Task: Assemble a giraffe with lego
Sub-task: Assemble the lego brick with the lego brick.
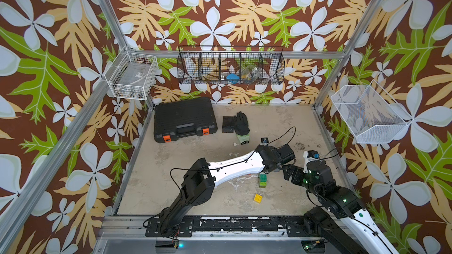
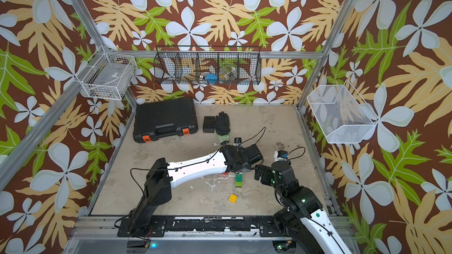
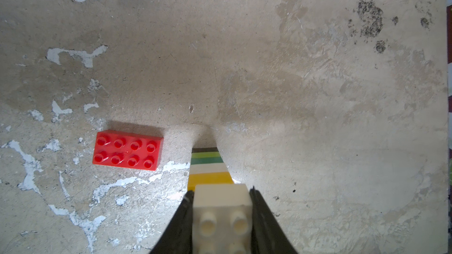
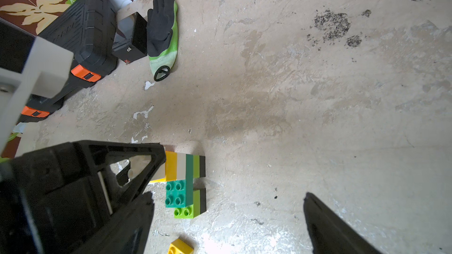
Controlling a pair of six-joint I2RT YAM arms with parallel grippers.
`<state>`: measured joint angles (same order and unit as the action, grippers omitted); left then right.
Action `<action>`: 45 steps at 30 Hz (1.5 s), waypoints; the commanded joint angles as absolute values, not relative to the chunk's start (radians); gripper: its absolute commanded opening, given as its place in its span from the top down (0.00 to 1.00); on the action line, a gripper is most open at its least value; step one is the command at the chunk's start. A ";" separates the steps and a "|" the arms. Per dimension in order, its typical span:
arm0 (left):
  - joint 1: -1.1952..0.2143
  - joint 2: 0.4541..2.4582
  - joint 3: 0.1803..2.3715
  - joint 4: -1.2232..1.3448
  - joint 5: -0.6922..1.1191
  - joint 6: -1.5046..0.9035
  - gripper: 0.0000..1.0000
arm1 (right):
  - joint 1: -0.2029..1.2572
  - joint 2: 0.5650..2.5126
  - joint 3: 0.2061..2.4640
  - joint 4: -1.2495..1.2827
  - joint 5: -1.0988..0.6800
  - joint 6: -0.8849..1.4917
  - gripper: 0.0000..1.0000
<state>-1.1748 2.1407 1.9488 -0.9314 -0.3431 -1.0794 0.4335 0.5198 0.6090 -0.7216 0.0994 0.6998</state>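
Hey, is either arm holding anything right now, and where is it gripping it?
The left gripper is shut on the white brick at the top of the giraffe, pinching its two opposite sides. The right gripper is open and holds nothing.

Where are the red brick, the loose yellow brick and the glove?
red brick (image 3: 127,150): left wrist view, on its studded top.
loose yellow brick (image 1: 258,198): in a top view, on its studded top.
glove (image 4: 160,25): right wrist view, on its black palm.
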 commanded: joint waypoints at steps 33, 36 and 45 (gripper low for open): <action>-1.175 2.121 1.853 -0.942 -0.308 -1.079 1.00 | 0.433 0.510 0.604 -0.709 0.118 0.689 0.03; -1.177 2.113 1.832 -0.945 -0.302 -1.074 1.00 | 0.432 0.510 0.602 -0.708 0.121 0.692 0.03; -1.188 2.130 1.855 -0.992 -0.310 -1.068 1.00 | 0.432 0.500 0.600 -0.705 0.133 0.706 0.04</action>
<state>-1.1816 2.1010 1.8534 -0.8711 -0.3630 -1.0718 0.4320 0.5034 0.6022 -0.7174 0.1112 0.6968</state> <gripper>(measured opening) 0.356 0.954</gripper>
